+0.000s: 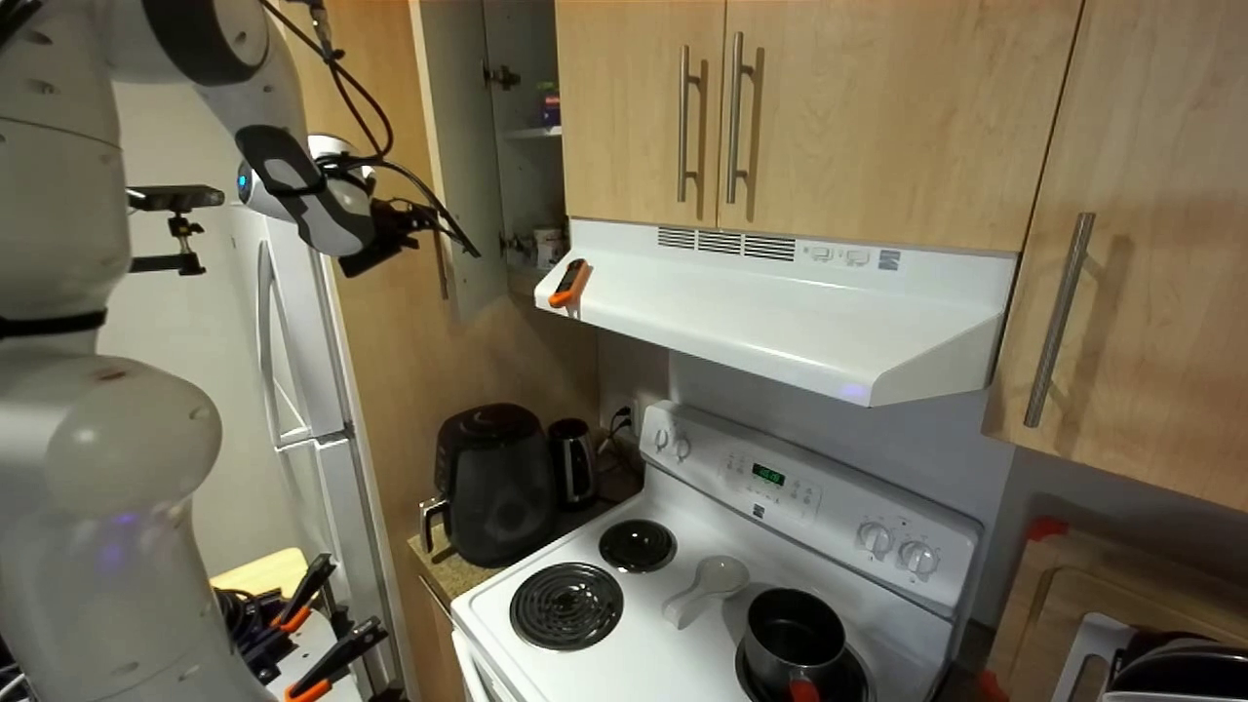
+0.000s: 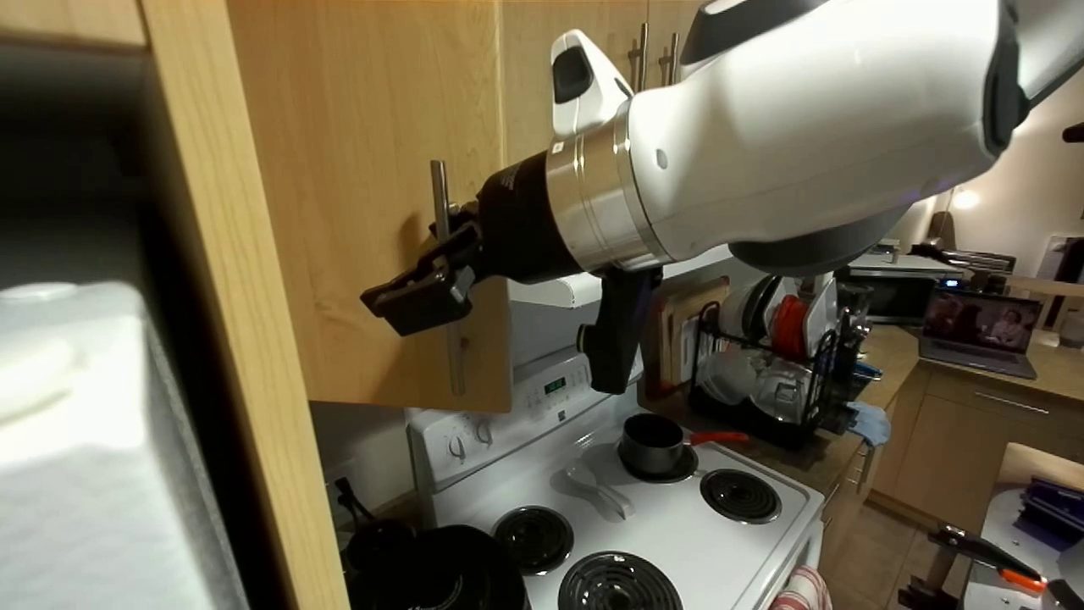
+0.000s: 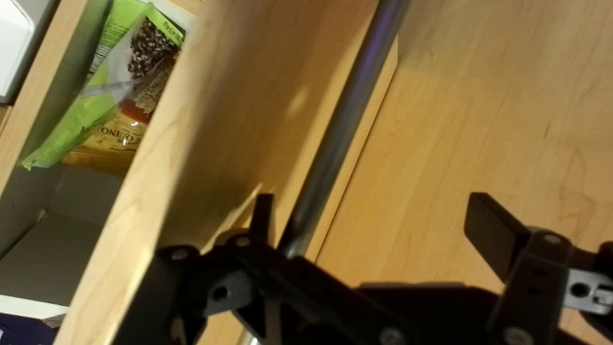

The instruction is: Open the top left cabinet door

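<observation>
bent arm (image 1: 136, 419), gripper (image 3: 376, 220) at its end, fingers (image 3: 495, 235) wide apart

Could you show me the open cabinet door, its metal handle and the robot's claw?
Open cabinet door (image 2: 360, 182): in an exterior view, on its outer face.
Metal handle (image 3: 345, 122): in the wrist view, on the middle of its visible length.
Claw (image 3: 376, 221): in the wrist view, midway between its fingertips.

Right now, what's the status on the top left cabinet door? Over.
Gripper open, at the handle, contact unclear. Cabinet door standing open, shelf visible inside. No obstruction evident.
</observation>
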